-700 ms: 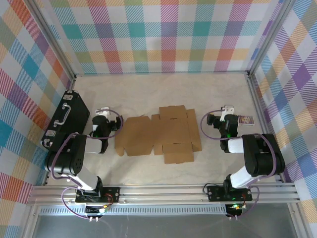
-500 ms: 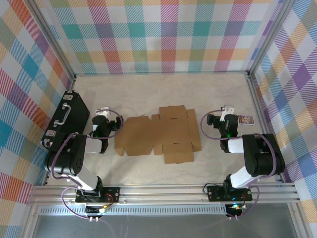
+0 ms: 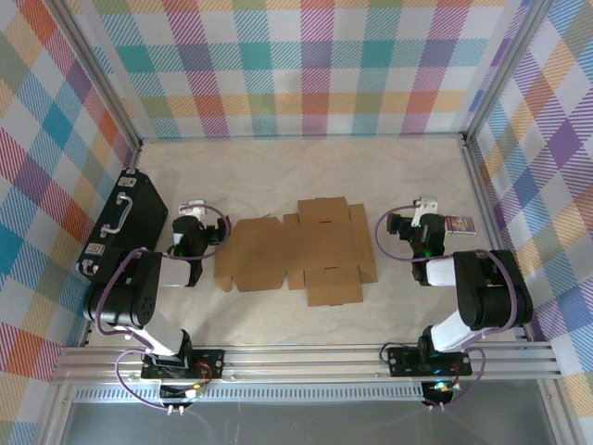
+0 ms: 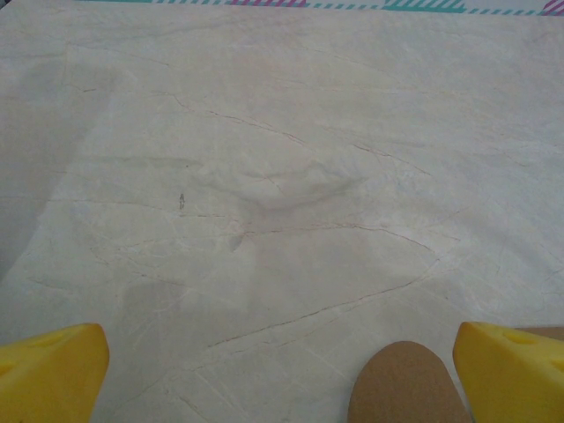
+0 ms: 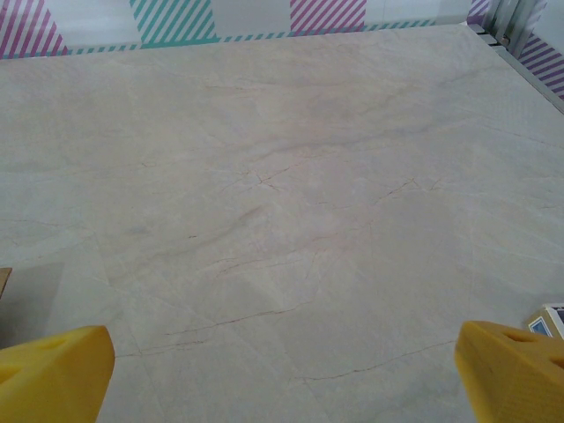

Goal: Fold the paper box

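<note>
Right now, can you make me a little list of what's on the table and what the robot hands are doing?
paper box: flat, unfolded, between the two arms
left gripper: open, empty, by the box's left edge
right gripper: open, empty, right of the box
black case: far left
small packet: right of the right gripper

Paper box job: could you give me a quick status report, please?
Left claw open, empty. Right claw open, empty. Paper box flat, unfolded. Black case, small packet well aside.

Arms (image 3: pixel 139 297) black with white lower links; purple cables (image 3: pixel 96 298); yellow tool fingers (image 4: pixel 48 370).
</note>
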